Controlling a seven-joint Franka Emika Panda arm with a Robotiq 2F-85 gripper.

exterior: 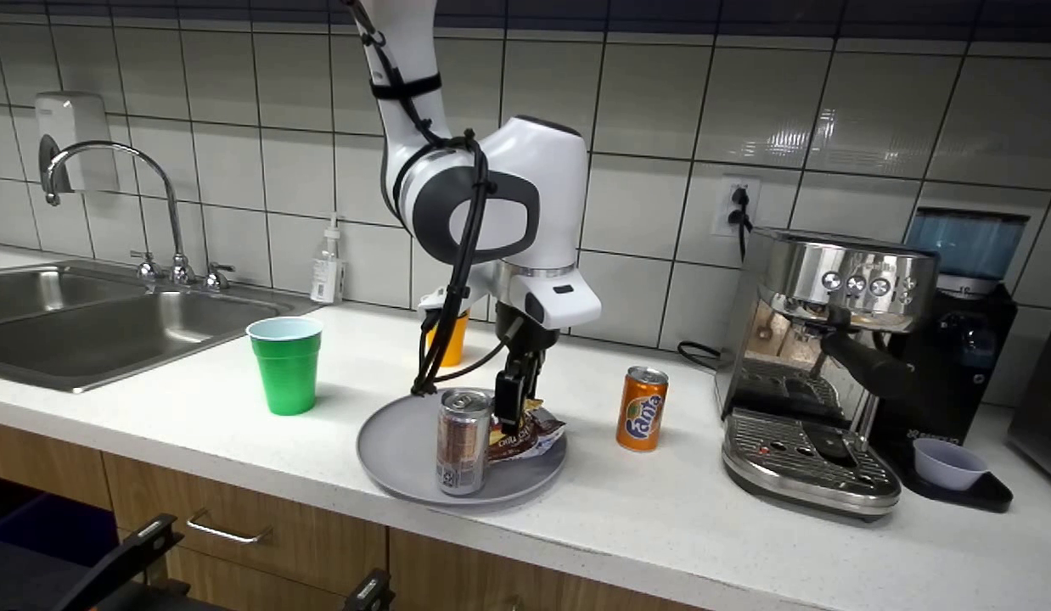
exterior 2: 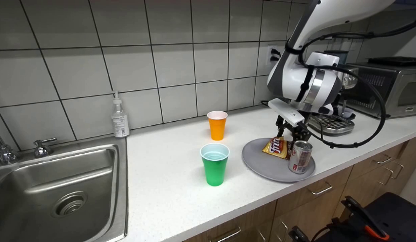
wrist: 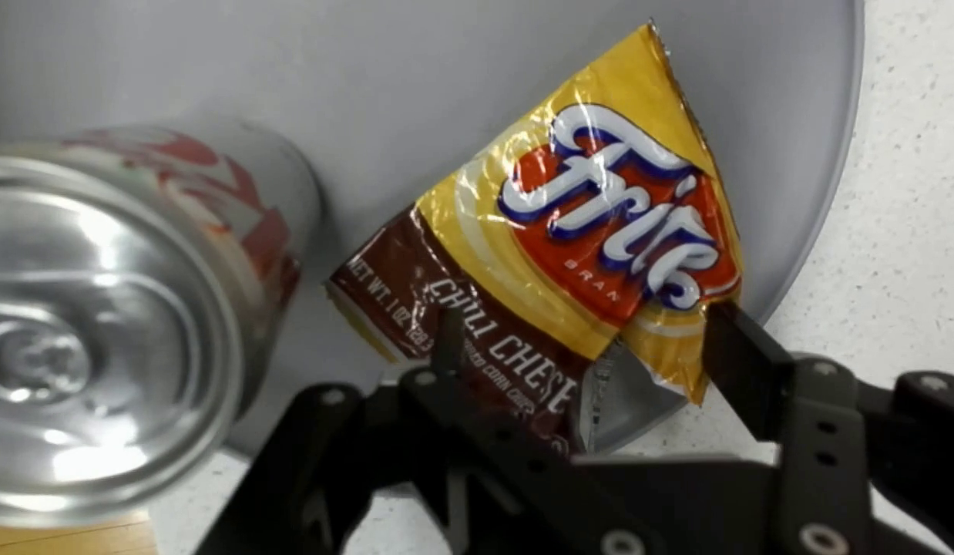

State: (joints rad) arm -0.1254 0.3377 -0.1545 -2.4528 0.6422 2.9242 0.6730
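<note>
We see the black two-fingered gripper (wrist: 589,335) parted wide over the crumpled yellow-and-brown plastic chip bag (wrist: 539,254), gripping nothing we can make out. The bag lies on the round grey plate (exterior 2: 260,164) beside the upright silver metal can (exterior: 463,443).

Chip bag (exterior: 543,433) and can (exterior: 463,443) on plate (exterior: 398,451) — in an exterior view, sink (exterior: 165,327) left, espresso machine (exterior: 780,365) right
</note>
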